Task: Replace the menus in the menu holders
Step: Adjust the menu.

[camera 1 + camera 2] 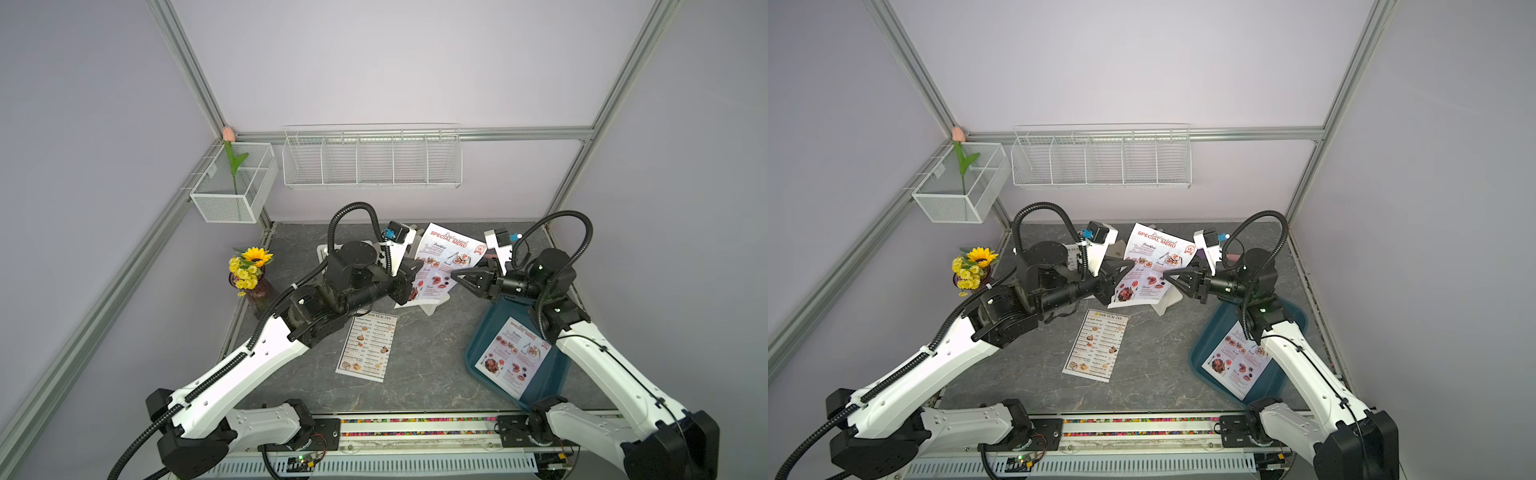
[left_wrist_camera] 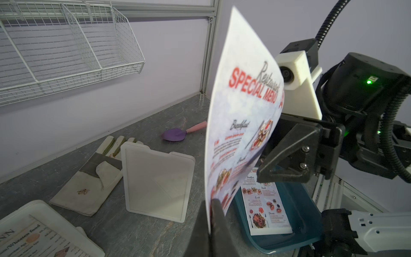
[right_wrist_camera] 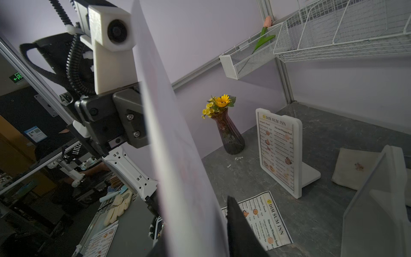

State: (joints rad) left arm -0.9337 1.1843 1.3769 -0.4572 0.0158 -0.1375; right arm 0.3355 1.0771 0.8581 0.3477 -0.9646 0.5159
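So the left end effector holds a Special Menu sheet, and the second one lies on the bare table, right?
No: the second sheet lies in the blue tray, as both top views show. The left end effector does hold a Special Menu sheet.

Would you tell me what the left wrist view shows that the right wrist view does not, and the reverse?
Only the left wrist view: the printed face of the held SPECIAL MENU sheet, the purple scoop, and the teal tray with a second SPECIAL MENU sheet. Only the right wrist view: the flower vase, the tulip, and the loose DIM SUM INN sheet. Both: the held sheet, the empty holder, the filled holder and the wire rack.
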